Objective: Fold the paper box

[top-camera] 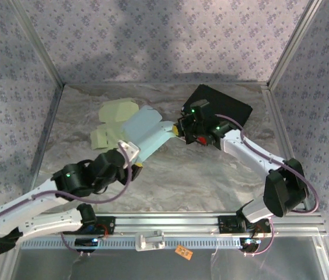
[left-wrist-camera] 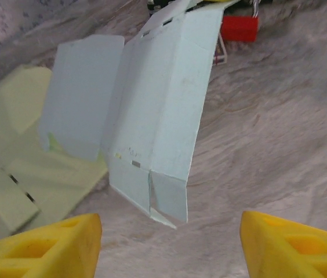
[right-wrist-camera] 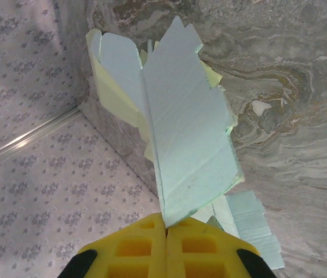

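folding is under way: right gripper (right-wrist-camera: 165, 229) pinches an edge of the blue box (right-wrist-camera: 189, 145), held tilted over the middle of the table (top-camera: 211, 181). left gripper (left-wrist-camera: 169, 243) gapes wide near its free end and likely must grasp a flap next.

readable text: none | orange tag (top-camera: 183, 252): marks too small to read

Matt pale-blue paper box (left-wrist-camera: 157, 98), matt yellow paper sheet (left-wrist-camera: 47, 174), smooth marble-look table (left-wrist-camera: 279, 133), matt yellow plastic right gripper (right-wrist-camera: 166, 229)
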Motion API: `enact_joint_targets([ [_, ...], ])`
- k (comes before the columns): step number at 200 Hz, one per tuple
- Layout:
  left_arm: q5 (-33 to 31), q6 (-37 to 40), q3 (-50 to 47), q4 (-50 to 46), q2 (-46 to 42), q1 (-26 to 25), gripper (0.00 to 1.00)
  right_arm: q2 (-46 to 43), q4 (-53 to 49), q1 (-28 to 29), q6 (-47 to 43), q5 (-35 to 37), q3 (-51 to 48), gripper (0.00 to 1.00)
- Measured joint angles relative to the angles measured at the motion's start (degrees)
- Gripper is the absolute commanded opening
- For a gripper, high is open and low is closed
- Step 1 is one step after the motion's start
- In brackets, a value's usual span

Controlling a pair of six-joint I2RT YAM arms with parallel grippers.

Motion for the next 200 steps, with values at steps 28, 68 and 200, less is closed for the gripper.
enact_joint_targets([
  [28,-4.98,4.92,-1.03,4.24,6.84,-1.49,0.68,1.01,-2.62,-0.17,1.29,-0.09,2.49,0.00],
  [68,-11.17,7.19,-4.72,9.07,9.60,-1.84,0.73,1.03,-4.09,-0.59,3.34,-0.11,3.91,0.00],
  [200,-19.82,10.75,-4.09,14.03,16.46,2.08,0.00,2.47,-8.79,-3.02,2.32,-4.17,9.73,0.35],
])
